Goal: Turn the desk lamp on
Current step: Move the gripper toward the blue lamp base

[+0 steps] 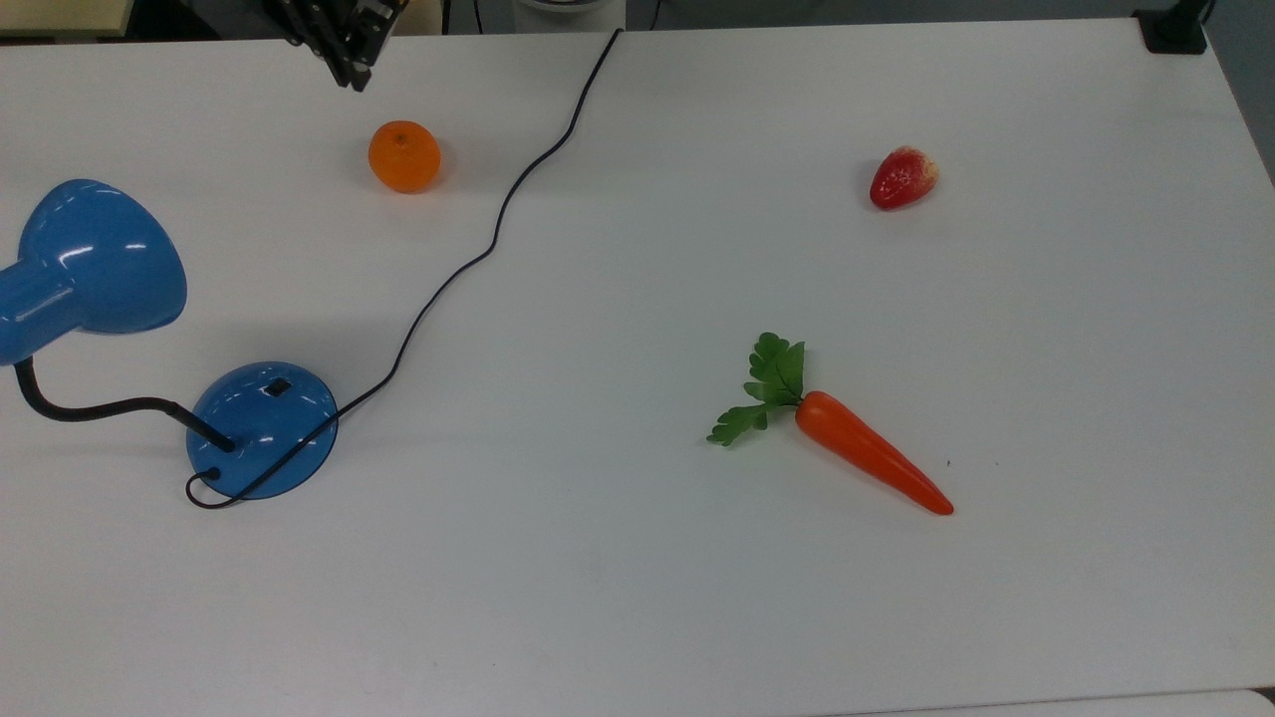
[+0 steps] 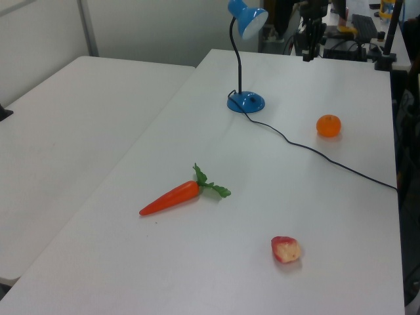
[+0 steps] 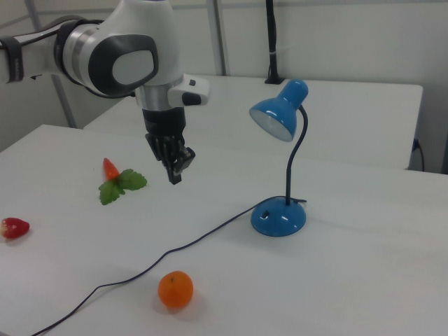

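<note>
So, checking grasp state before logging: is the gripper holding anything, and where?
Nothing is held. The gripper hangs in the air, apart from the lamp and orange.

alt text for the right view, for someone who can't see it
A white robot arm's gripper hangs above a white table, apart from a blue desk lamp at the right view's right. An orange sits beside the lamp's black cord; a carrot and strawberry lie left.
</note>
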